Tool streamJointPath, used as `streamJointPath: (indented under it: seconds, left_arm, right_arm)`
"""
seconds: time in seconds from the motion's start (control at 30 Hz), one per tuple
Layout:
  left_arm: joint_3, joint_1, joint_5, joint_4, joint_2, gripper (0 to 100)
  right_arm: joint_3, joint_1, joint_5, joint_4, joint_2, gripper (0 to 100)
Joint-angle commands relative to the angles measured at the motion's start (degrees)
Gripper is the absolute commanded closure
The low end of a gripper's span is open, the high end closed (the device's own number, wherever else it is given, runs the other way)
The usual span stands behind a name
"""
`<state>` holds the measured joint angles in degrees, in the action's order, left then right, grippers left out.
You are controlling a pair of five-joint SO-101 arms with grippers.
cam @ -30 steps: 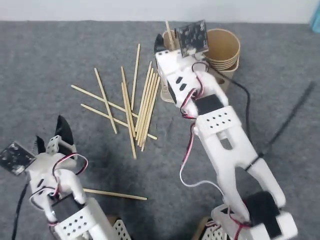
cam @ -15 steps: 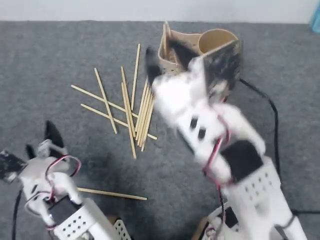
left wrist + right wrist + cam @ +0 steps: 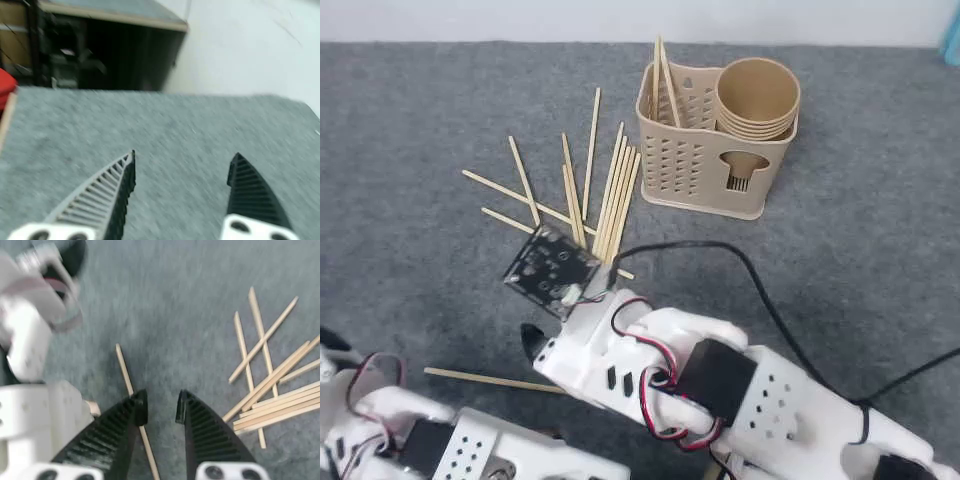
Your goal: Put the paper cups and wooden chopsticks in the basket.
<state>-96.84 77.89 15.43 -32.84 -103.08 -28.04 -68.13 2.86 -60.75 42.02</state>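
The left arm is seen low in the near-left corner of the grey worktop. The left tool is spread wide open, with nothing between its jaws and grey surface beneath it.

Beside it, the right arm is stretched low across the near middle of the worktop. A black cable is looped behind it. The right tool is held open by a narrow gap and nothing is gripped. It is poised well above the worktop, near a single wooden chopstick, which lies alone on the worktop near the front edge. One jaw is seen overlapping this stick in the right wrist view. They do not touch.

Farther back, left of centre, a scatter of wooden chopsticks is spread flat on the worktop. Several are bunched side by side and others are crossed at angles.

Farthest away, a beige perforated basket is stood upright, just beyond the scatter and to its right. A stack of paper cups is nested in its right compartment. Two chopsticks are stood on end in its left compartment, tilted slightly.
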Motion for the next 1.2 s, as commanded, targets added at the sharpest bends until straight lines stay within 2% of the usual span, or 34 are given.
streamJointPath:
  seconds: [0.0,0.33,0.87,1.0,1.17]
  left_arm:
    - [2.51,2.2,-2.29,3.69,-0.7,71]
    - [1.63,2.2,-2.46,3.87,-0.7,71]
    - [5.93,2.46,-4.13,3.69,0.18,74]
    - [12.0,2.55,-5.45,4.04,10.9,78]
    - [29.58,4.84,-5.8,6.86,38.68,78]
  right_arm:
    - [-2.73,-0.75,-4.04,4.0,-0.04,89.7]
    - [-11.96,-1.89,-4.13,16.13,-0.57,89.7]
    - [-12.66,-1.71,-4.04,16.75,0.04,89.7]
    - [-12.66,-1.71,-4.04,16.75,0.04,89.7]
    - [-12.48,-1.63,-4.04,16.75,0.13,89.7]
